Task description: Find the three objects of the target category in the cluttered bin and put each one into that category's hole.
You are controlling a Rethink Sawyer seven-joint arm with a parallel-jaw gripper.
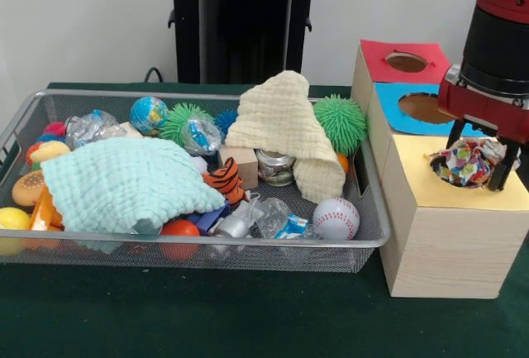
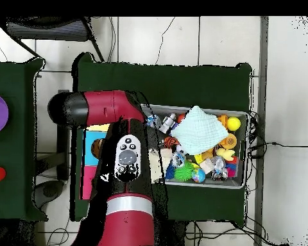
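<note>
Dropping: dotted cloth [image 1: 464,162] bunched in the mouth of the hole [image 1: 443,174] on the yellow box
Bin [image 1: 376,238]: wire basket just beside the box, crowded with toys
Room: open green table in front; blue box behind, close
Claw [image 1: 478,163]: fingers straddle the cloth; grip cannot be told
Cloth: soft, light, likely snags on rim; pinch a fold

The arm [image 2: 118,160] hides the boxes overhead; yellow-topped box [image 1: 450,226] seemingly cropped rightward.

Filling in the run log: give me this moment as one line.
gripper: over yellow-topped box | polka-dot cloth: bunched in hole, between fingers | bin: mint cloth, cream cloth inside
</note>
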